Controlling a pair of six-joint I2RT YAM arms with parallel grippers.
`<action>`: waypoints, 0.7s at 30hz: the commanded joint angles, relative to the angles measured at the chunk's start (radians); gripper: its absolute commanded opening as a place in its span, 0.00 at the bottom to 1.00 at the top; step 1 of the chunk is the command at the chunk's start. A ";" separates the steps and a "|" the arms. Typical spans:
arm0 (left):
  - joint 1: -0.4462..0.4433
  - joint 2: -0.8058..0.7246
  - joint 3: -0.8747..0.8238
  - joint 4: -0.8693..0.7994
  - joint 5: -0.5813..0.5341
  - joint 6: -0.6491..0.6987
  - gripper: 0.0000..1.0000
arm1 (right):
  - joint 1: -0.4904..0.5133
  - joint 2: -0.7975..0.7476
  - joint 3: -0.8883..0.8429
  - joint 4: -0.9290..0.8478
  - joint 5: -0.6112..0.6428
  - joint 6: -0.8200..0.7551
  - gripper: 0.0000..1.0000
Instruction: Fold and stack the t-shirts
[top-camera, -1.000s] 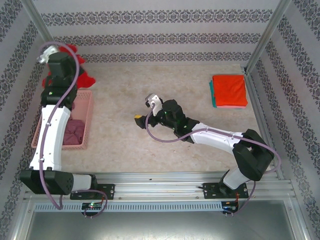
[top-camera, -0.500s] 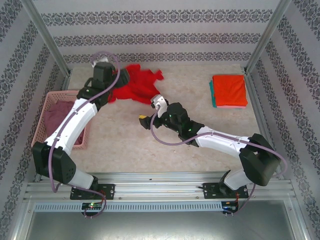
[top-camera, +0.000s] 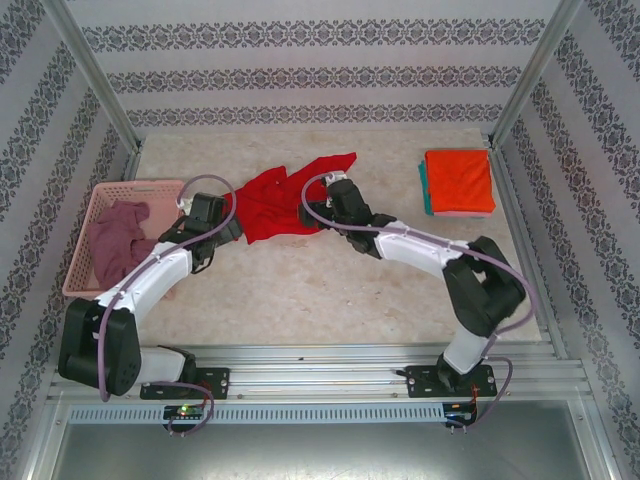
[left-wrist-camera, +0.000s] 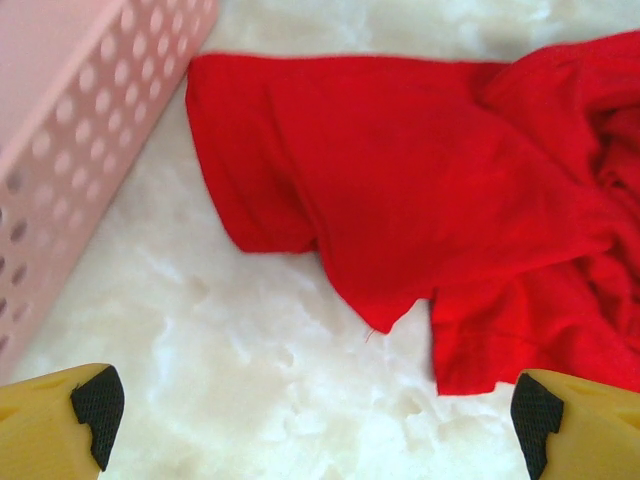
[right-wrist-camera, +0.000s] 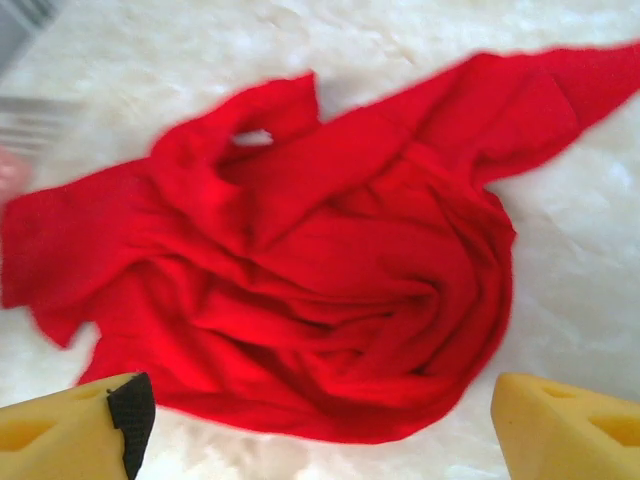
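- The red t-shirt (left-wrist-camera: 430, 190) lies crumpled just ahead of the left pincer (left-wrist-camera: 313, 420), whose jaws are spread wide and empty.
- The right pincer (right-wrist-camera: 318, 425) is likewise released, with bunched cloth just ahead.
- The cloth looks soft, light and limp, so it is probably best pinched at a sleeve hem.

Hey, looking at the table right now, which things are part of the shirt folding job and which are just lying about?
Part of the job:
red t-shirt, crumpled mid-table
orange t-shirt, folded, on top of the teal t-shirt
mauve t-shirt, inside the pink basket

Just lying about:
pink basket itself, at the left
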 joint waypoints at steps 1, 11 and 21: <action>0.004 0.048 -0.004 0.072 0.047 -0.100 1.00 | -0.014 0.094 0.088 -0.112 0.031 0.061 0.81; -0.015 0.154 0.032 0.113 0.119 -0.142 1.00 | -0.096 0.282 0.249 -0.151 -0.039 0.039 0.13; -0.017 0.198 0.033 0.179 0.137 -0.152 1.00 | -0.114 0.018 0.000 0.003 -0.092 -0.022 0.02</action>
